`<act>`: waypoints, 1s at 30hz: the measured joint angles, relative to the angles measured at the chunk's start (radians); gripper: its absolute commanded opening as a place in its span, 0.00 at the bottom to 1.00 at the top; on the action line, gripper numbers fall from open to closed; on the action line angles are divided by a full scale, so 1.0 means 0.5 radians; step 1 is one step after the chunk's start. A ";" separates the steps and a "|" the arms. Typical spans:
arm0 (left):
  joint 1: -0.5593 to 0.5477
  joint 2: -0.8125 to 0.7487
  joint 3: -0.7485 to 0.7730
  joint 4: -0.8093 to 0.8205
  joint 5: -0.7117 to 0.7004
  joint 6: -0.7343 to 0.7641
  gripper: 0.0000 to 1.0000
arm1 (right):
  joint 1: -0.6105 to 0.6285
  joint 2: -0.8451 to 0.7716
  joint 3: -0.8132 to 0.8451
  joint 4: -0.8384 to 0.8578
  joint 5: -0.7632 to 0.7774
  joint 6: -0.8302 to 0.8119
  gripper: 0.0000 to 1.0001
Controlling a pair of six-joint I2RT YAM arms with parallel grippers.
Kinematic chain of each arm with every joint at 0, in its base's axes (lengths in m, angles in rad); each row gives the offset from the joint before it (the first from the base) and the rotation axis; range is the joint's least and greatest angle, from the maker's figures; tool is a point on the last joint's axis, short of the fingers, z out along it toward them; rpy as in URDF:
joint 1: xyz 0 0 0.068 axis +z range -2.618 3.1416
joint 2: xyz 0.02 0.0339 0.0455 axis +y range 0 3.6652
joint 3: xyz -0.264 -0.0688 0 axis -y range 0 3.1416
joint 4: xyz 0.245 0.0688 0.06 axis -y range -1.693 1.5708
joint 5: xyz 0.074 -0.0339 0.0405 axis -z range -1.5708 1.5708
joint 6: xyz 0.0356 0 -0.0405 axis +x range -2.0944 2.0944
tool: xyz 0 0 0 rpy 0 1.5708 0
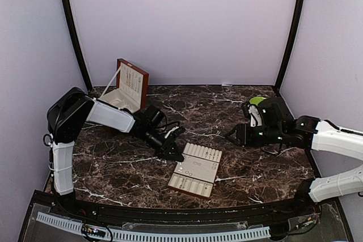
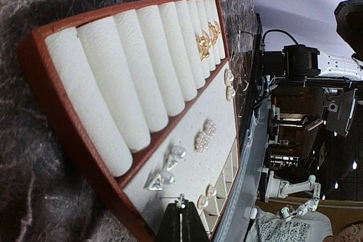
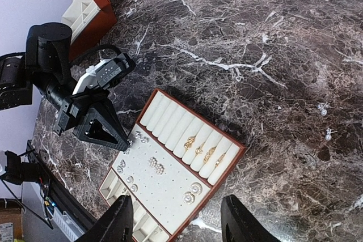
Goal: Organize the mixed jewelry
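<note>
**A:** Where's the jewelry?

**B:** Mostly on the slotted tray [image 1: 199, 168]. The left gripper [image 2: 181, 213] is closed, tips at the pad's edge by a small stud [image 2: 180, 199]; whether it pinches it, I can't tell. Gold rings [image 2: 207, 39] sit in the rolls. Two loose earrings [image 3: 324, 109] lie on the marble table [image 1: 255, 162], well right of the tray. The right gripper [image 3: 177, 211] hovers, jaws apart, empty.

**A:** Handling?

**B:** Likely feather-light, hard, slippery and easily flicked. I'd pinch the bead, not the post. No readable writing.
</note>
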 measured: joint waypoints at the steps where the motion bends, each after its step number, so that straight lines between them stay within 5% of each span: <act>1: 0.000 0.001 0.000 -0.004 -0.002 0.000 0.00 | 0.000 -0.005 -0.001 -0.005 0.001 0.000 0.53; 15: 0.000 0.001 0.023 -0.051 -0.034 0.001 0.00 | 0.000 -0.024 -0.006 -0.010 0.030 0.000 0.53; 30: 0.013 -0.004 0.027 -0.056 -0.037 -0.007 0.20 | 0.000 -0.026 -0.008 -0.018 0.034 -0.001 0.54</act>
